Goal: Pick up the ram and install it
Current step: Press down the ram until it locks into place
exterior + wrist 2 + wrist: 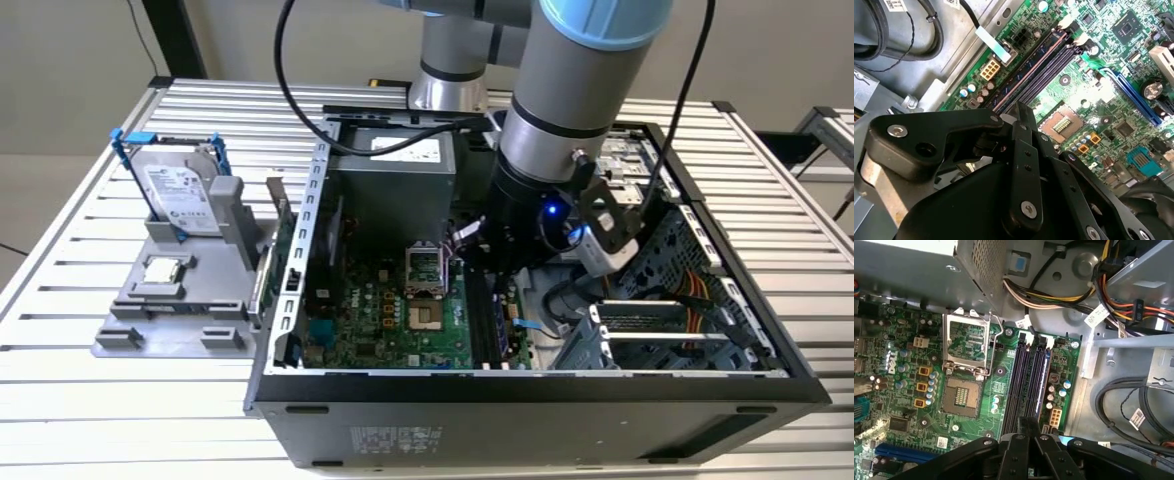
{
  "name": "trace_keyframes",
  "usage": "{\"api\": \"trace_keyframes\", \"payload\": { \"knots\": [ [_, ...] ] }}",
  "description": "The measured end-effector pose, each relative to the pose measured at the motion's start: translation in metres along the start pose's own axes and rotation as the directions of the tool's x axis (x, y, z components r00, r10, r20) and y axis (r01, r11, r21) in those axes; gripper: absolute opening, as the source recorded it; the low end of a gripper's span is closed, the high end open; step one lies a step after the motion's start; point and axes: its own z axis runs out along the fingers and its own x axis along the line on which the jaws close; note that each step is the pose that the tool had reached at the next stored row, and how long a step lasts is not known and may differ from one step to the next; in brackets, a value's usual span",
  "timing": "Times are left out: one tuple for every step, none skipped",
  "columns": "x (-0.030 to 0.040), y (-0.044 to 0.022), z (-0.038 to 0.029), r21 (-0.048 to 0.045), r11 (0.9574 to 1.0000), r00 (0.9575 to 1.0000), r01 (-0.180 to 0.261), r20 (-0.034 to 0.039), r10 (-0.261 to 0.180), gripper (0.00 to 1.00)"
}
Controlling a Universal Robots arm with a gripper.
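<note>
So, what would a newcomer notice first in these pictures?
First, the big grey robot arm reaching down into the open computer case. Its gripper hangs right over the black memory slots on the green motherboard. On the exterior view's left, a hard drive stands upright in a grey holder.

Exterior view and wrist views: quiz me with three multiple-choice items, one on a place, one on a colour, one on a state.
1. The hand hangs over: A a keyboard; B the memory slots; C a monitor.
2. The hard drive has a frame that is: A red; B yellow; C blue.
3. The computer case is: A open; B closed; C upside down.
Answers: 1 B, the first wrist view shows the slots right under the hand. 2 C, blue posts flank the drive. 3 A, the green board lies exposed.
</note>
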Motion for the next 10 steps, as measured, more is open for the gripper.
{"api": "trace_keyframes", "payload": {
  "knots": [
    [0.0, 0.0, 0.0, 0.0001, 1.0, 1.0, 0.005, 0.0001, -0.005, 0.0],
    [0.0, 0.0, 0.0, 0.0003, 0.9999, 0.9999, 0.011, 0.0002, -0.011, 0.0],
    [0.0, 0.0, 0.0, 0.0005, 0.9999, 0.9999, 0.017, 0.0003, -0.017, 0.0],
    [0.0, 0.0, 0.0, 0.0007, 0.9997, 0.9997, 0.024, 0.0003, -0.024, 0.0],
    [0.0, 0.0, 0.0, 0.0009, 0.9995, 0.9995, 0.032, 0.0005, -0.032, 0.0],
    [0.0, 0.0, 0.0001, 0.0012, 0.9992, 0.9992, 0.041, 0.0006, -0.041, 0.0],
    [0.0, 0.0, 0.0, 0.0015, 0.9988, 0.9988, 0.049, 0.0006, -0.049, 0.0],
    [0.0, 0.0, 0.0, 0.0017, 0.9984, 0.9984, 0.056, 0.0006, -0.056, 0.0],
    [0.0, 0.0, 0.0, 0.002, 0.998, 0.998, 0.064, 0.0006, -0.064, 0.0],
    [0.0, 0.0, 0.0, 0.0023, 0.9974, 0.9974, 0.072, 0.0006, -0.072, 0.0]
  ]
}}
